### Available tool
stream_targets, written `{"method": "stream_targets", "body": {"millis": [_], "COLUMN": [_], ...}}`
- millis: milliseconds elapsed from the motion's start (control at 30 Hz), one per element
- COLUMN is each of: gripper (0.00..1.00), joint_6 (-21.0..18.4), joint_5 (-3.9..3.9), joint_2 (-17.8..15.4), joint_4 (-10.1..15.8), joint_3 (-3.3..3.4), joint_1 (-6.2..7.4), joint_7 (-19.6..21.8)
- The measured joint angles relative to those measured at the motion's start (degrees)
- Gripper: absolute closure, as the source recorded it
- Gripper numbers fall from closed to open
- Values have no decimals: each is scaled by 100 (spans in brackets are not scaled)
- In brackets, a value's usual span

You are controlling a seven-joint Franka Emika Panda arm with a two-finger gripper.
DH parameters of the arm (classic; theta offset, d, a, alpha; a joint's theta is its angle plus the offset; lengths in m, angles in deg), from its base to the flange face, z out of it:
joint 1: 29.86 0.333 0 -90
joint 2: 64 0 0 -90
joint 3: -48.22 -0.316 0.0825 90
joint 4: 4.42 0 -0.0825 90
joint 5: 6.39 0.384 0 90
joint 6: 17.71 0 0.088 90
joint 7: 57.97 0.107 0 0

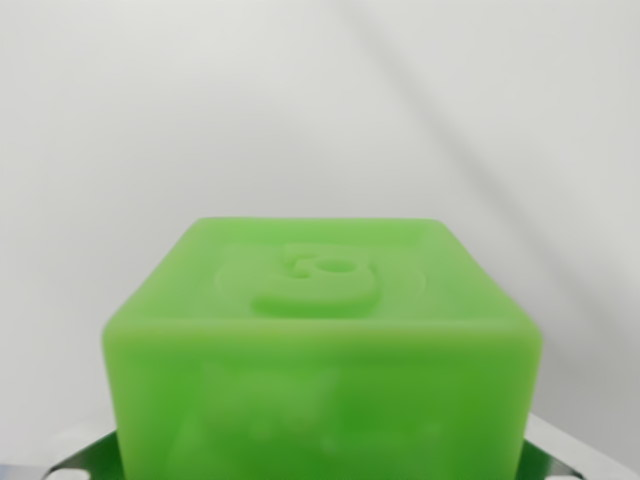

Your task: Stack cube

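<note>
A bright green cube [322,340] fills the lower middle of the wrist view, very close to the camera. Its top face carries a raised, rounded emblem. Silvery fingertips [85,458] show at the wrist view's lower left and lower right corners, pressed against the cube's two sides. My gripper [322,465] is shut on the cube. The cube's underside and whatever lies below it are hidden. No second cube is in view.
Behind the cube is only a plain white, blurred surface [320,110] with faint grey shadow bands running diagonally at the wrist view's right.
</note>
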Motion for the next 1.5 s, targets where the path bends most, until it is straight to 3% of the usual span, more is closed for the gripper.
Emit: {"method": "stream_targets", "body": {"millis": [800,1500], "gripper": [100,100], "joint_6": [-24,-87], "joint_5": [-121,-183], "joint_2": [-439,-838], "joint_4": [437,772], "joint_3": [-111,-316], "joint_1": [318,548], "joint_7": [1001,1918]}}
